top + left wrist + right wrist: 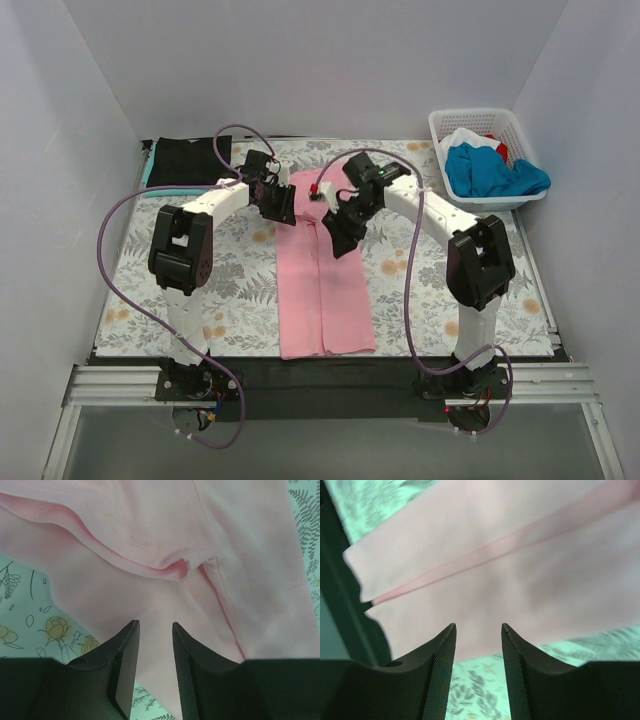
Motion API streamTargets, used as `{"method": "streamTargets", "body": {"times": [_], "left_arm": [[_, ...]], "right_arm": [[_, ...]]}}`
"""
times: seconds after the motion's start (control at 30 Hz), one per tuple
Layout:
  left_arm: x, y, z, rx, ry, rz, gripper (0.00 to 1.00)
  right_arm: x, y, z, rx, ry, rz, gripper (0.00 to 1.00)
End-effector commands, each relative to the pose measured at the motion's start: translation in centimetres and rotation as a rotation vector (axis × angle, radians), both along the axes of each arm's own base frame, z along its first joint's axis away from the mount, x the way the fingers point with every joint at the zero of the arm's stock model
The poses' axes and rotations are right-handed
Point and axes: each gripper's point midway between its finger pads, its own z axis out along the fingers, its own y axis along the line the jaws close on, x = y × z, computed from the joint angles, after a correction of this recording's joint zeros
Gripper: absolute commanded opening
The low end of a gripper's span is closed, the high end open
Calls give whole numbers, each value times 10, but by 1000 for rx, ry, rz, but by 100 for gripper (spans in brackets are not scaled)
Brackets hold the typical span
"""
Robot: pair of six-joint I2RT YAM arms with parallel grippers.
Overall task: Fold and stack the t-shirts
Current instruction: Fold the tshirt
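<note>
The pink t-shirt [322,280] lies in the middle of the table, folded into a long narrow strip that runs from the far side to the near edge. My left gripper [282,205] hovers over its far left part, open and empty; the left wrist view shows the pink cloth [150,545] with a raised fold just ahead of the fingers [125,650]. My right gripper [338,238] hovers over the strip's right side, open and empty, with pink cloth [495,570] ahead of it. A folded black t-shirt [185,160] lies on a teal one at the back left.
A white lattice basket [470,125] at the back right holds blue, white and red t-shirts [490,170]. The floral tablecloth [240,290] covers the table. White walls close in the left, back and right sides. A metal rail runs along the near edge.
</note>
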Motion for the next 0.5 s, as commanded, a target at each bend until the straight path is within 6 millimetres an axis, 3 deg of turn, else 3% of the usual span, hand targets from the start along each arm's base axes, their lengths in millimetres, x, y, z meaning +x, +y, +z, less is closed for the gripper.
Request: {"method": "streamTargets", "body": {"times": [0.0,0.07,0.2,0.33,0.47], "left_arm": [[-4,-6,28,-63,-29,14,31],[-10,-5,24,-63,-8,24,31],[-23,1,16,-45,29,41,31],[-35,11,-5,9,72,51,31],[-30,13,-21,22,88,54,29]], "right_arm": [[57,-11,-3,-48,-39,-163,47],[85,-13,-12,-72,-83,-221,45],[112,-13,-30,-112,-133,-278,42],[122,-18,-60,-169,-141,-306,41],[130,-25,-81,-198,-145,-350,41]]}}
